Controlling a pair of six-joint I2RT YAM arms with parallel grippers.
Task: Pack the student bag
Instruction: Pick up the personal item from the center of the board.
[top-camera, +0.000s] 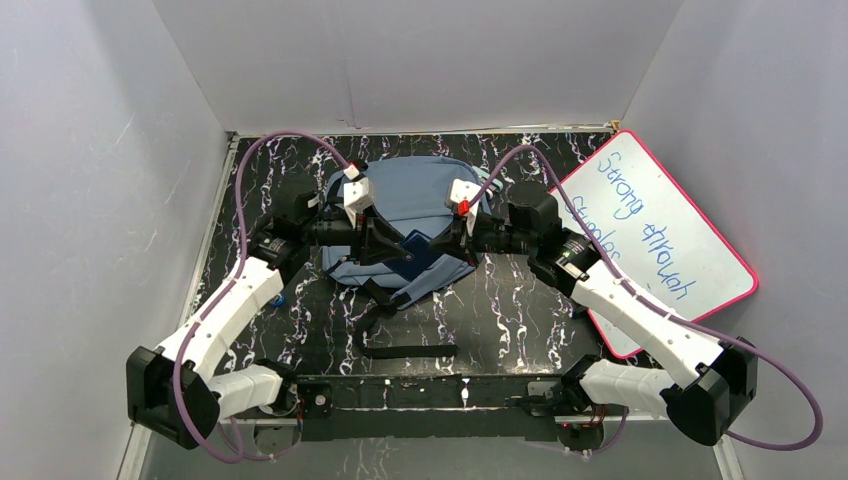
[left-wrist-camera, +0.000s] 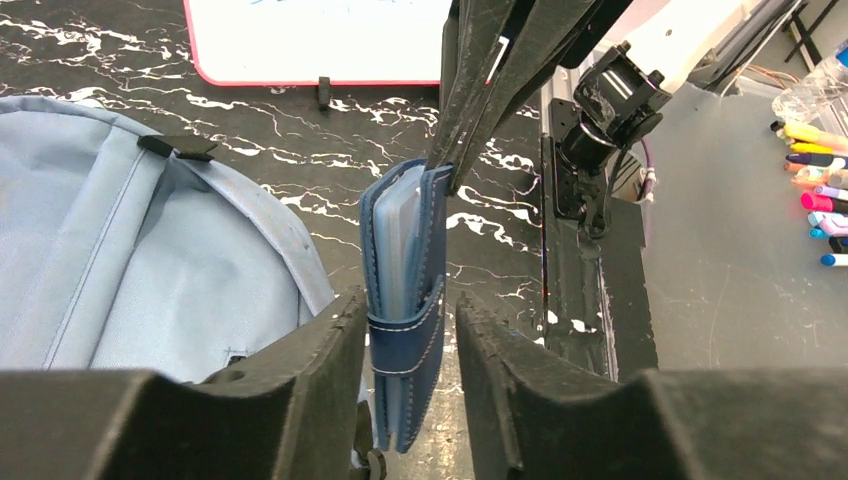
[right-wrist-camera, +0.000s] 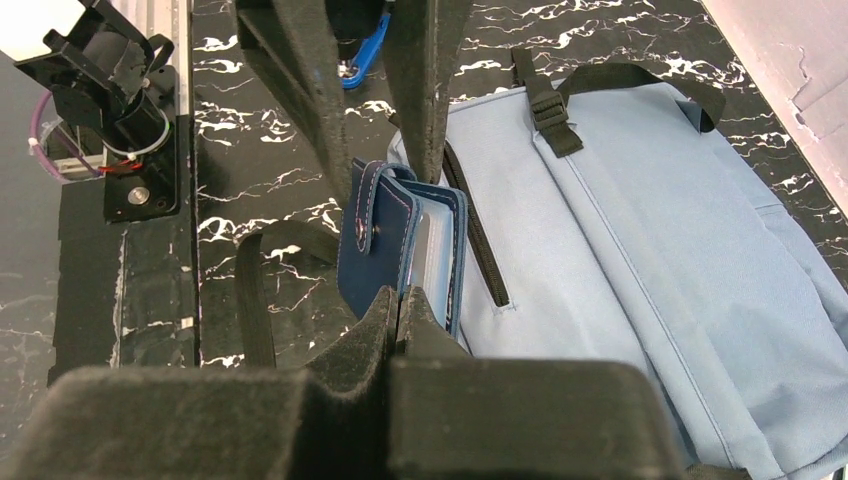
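The slate-blue student bag (top-camera: 420, 195) lies flat at the back middle of the black marbled table; it also shows in the left wrist view (left-wrist-camera: 120, 270) and the right wrist view (right-wrist-camera: 640, 220). A small dark-blue wallet-like pouch (top-camera: 415, 247) hangs in the air over the bag's near edge. My right gripper (right-wrist-camera: 402, 295) is shut on the pouch's edge (right-wrist-camera: 365, 245). My left gripper (left-wrist-camera: 410, 298) is open, its fingers on either side of the pouch (left-wrist-camera: 405, 300), with a gap on the right side. The two grippers meet over the bag, left gripper (top-camera: 395, 245) and right gripper (top-camera: 445, 240).
A pink-framed whiteboard (top-camera: 650, 235) with blue writing lies at the right. The bag's black straps (top-camera: 400, 350) trail toward the near edge. A small blue clip (right-wrist-camera: 365, 55) lies on the table left of the bag. Coloured markers (left-wrist-camera: 815, 190) lie beyond the table edge.
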